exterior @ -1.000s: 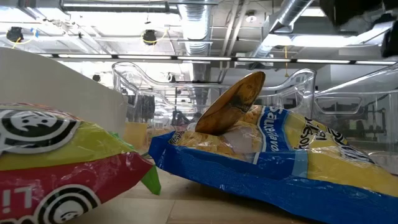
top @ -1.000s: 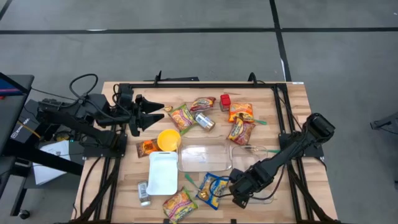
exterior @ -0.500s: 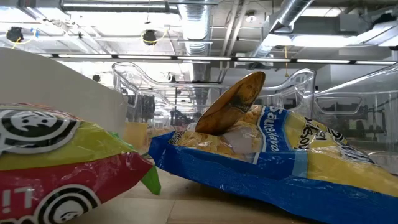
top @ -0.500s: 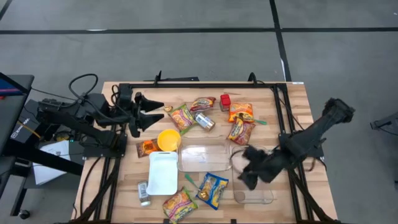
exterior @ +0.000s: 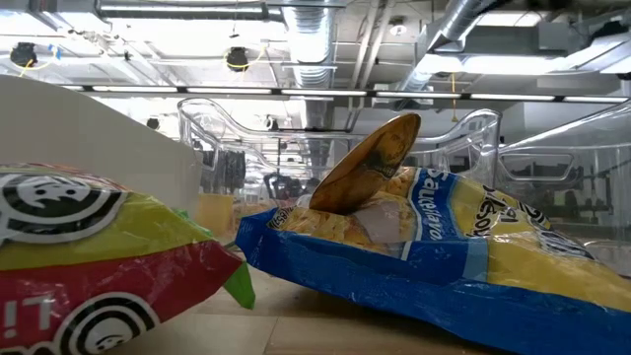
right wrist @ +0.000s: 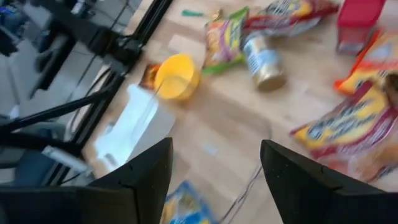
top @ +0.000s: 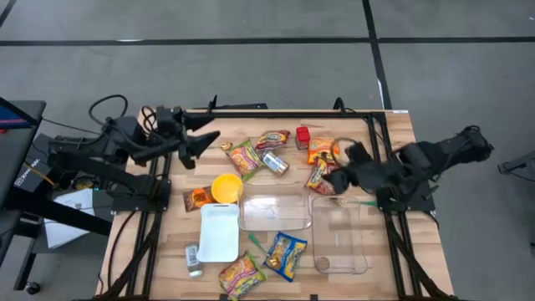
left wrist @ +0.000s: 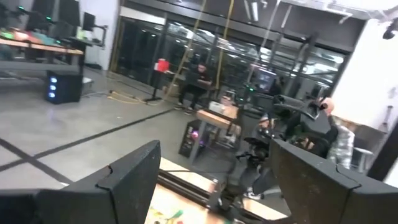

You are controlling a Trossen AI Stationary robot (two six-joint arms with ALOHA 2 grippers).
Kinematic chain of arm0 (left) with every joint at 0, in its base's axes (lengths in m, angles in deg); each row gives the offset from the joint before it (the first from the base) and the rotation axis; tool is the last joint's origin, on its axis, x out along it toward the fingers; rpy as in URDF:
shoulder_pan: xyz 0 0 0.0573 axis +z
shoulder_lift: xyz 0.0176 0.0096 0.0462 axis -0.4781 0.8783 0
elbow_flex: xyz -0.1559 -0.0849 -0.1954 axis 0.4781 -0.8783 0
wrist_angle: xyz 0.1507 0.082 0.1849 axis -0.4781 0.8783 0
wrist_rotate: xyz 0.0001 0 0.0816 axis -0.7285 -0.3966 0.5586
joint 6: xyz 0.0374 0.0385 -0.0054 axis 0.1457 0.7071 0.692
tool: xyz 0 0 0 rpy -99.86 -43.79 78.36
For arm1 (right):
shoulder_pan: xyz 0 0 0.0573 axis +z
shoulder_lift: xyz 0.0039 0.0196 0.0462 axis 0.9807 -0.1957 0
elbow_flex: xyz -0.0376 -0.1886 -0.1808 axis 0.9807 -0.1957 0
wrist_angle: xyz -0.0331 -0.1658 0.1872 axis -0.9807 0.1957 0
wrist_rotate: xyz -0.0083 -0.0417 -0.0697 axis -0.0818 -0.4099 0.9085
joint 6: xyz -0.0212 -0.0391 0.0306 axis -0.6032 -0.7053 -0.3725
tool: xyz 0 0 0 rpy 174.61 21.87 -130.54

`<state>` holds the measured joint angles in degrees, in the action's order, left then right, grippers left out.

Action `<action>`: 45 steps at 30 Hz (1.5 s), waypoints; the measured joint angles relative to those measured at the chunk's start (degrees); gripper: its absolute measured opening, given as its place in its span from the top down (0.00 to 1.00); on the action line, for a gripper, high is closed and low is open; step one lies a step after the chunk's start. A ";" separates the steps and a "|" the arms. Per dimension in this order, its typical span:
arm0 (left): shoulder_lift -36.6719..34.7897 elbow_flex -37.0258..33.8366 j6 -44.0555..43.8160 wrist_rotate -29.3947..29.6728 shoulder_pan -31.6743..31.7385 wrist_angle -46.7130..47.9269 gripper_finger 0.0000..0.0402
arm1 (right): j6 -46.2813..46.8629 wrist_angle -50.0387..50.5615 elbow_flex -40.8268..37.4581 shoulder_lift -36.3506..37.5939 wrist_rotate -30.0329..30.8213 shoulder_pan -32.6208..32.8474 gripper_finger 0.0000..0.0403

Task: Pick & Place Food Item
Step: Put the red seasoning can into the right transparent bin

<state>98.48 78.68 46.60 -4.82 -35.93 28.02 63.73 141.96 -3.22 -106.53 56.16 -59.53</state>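
Some legible text (blue packet (exterior: 434,256) lettering partly readable)

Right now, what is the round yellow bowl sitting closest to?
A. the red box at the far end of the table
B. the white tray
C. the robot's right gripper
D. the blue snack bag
B: in the high view the yellow bowl sits just at the far corner of the white tray, while the other three things lie well away from it.
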 joint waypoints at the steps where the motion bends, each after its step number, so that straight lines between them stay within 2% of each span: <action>1: 0.00 0.00 0.01 0.00 0.40 0.06 0.26 | -2.74 -0.64 -0.01 -0.05 -1.72 -2.99 0.40; 4: 0.00 0.00 0.04 -0.22 1.19 0.25 0.26 | -10.04 -3.22 0.00 -1.21 -8.21 -12.85 0.37; 8: 0.00 0.00 0.04 -2.21 2.45 0.24 0.26 | -17.90 -3.51 0.06 -5.36 -22.76 -26.30 0.32; 10: 0.00 0.00 0.31 -2.19 2.59 0.34 0.26 | -22.19 -2.67 0.71 -7.91 -27.39 -31.96 0.30; 13: 0.00 0.00 1.60 -0.27 2.59 0.54 0.26 | -28.08 0.45 3.07 -12.42 -29.76 -39.14 0.26; 18: 0.00 0.00 1.55 2.71 2.59 0.61 0.26 | -34.42 4.52 10.03 -21.03 -29.03 -46.62 0.21; 22: 0.00 0.00 1.64 3.24 2.63 0.63 0.26 | -37.63 6.63 16.77 -28.62 -28.67 -50.25 0.19; 29: 0.00 0.00 1.29 4.39 2.63 0.63 0.26 | -40.36 12.15 27.24 -40.09 -24.54 -53.67 0.14; 37: 0.00 0.00 1.29 4.37 2.63 0.63 0.26 | -38.80 13.87 28.15 -48.46 -24.87 -53.35 0.13; 45: 0.00 0.00 -0.02 4.37 2.63 0.65 0.26 | -37.33 11.03 28.17 -49.57 -24.88 -52.53 0.13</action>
<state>98.48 78.68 46.57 -0.45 -33.29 28.67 26.40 152.99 24.96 -156.11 31.29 -112.06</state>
